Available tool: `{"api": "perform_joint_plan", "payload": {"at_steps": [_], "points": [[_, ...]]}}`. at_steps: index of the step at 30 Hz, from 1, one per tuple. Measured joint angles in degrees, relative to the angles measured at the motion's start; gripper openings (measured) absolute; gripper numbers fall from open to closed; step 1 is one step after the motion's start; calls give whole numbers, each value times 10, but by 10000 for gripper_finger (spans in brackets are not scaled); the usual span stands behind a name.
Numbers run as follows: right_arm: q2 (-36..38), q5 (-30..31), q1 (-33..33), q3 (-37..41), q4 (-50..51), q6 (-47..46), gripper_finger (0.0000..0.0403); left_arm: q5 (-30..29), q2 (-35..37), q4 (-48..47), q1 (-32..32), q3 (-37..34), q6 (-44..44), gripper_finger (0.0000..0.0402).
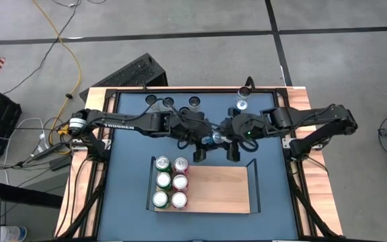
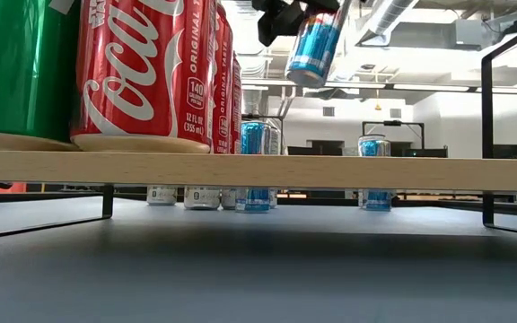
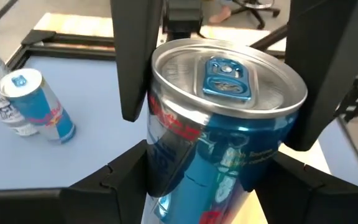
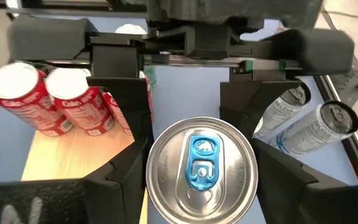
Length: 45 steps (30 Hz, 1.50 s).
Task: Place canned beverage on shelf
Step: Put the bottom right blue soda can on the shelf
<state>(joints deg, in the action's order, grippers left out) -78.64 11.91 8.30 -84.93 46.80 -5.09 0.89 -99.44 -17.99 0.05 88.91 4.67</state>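
The blue can (image 3: 219,124) hangs in the air just beyond the far edge of the shelf (image 1: 220,189), between both arms. The left gripper (image 1: 200,152) is closed on its sides. The right gripper (image 1: 232,152) flanks it; grip unclear. The can's thin metal wall looks smooth, slippery and easily dented, so hold mid-body.

Your left gripper (image 1: 201,152) is clamped on the blue can at frame centre; your right gripper (image 1: 232,152) faces it, fingers apart
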Motion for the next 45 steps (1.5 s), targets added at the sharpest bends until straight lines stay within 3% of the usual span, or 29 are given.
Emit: {"api": "perform_joint_plan", "payload": {"at_steps": [5, 12, 15, 23, 26, 45], "points": [[35, -6, -6, 0, 24, 15, 261, 4, -1, -13, 1, -2, 16, 225], [86, 16, -6, 1, 34, -15, 266, -12, 3, 52, 0, -1, 28, 226], [137, 45, 0, 36, 24, -43, 266, -18, 13, 90, 0, -2, 32, 226], [257, 90, 28, 213, -189, -69, 266, -41, 56, 217, 0, 0, 25, 226], [255, 90, 31, 244, -247, -65, 266, -45, 59, 243, 0, 0, 25, 226], [182, 49, 12, 246, -315, -7, 266, -59, 57, 248, 0, 0, 37, 226]]}}
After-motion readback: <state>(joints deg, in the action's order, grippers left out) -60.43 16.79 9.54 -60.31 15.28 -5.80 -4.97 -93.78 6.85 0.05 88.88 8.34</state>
